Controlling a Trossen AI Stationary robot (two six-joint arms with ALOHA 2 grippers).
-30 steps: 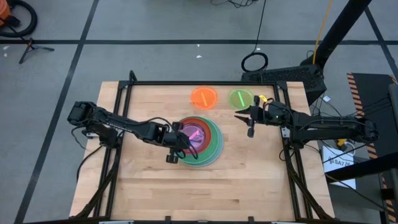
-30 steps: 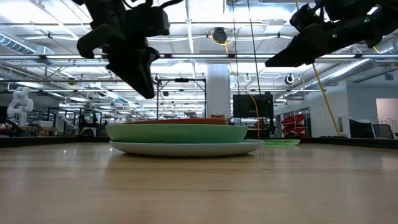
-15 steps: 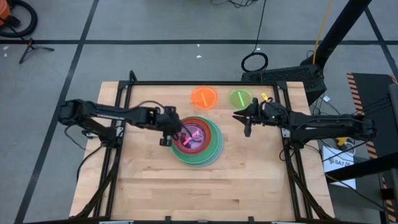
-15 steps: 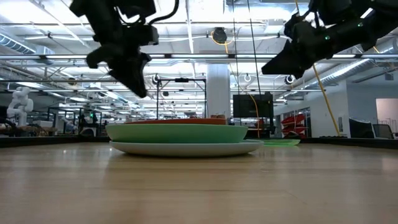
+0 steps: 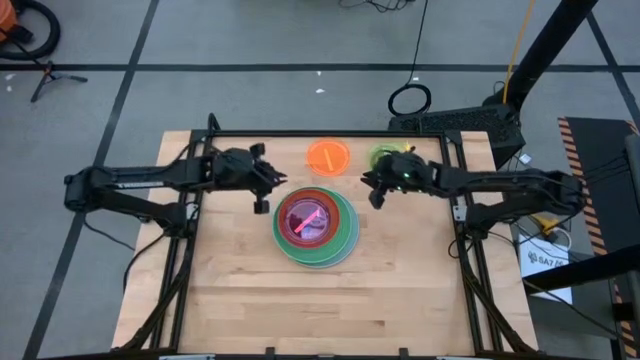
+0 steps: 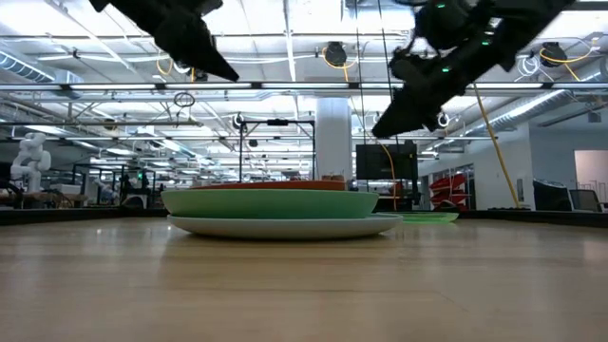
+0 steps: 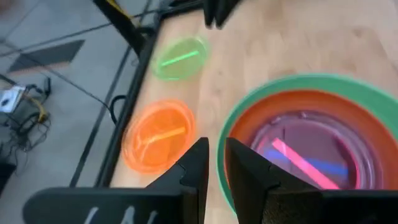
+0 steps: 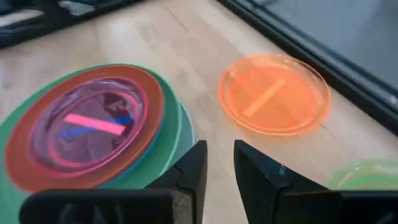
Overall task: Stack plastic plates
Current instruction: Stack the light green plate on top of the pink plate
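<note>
Grippers, left (image 5: 264, 193) & right (image 5: 375, 190), flank plate stack (image 5: 316, 226), fingers narrowly apart, holding nothing.

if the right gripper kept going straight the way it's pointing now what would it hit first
Probably the small orange plate: the right gripper looks out over bare wood toward it, with the stack off to one side. Depth is unclear; it may meet the table just short of it.

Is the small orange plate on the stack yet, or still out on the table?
Still out: the orange plate lies flat on bare wood, apart from the stack.
</note>
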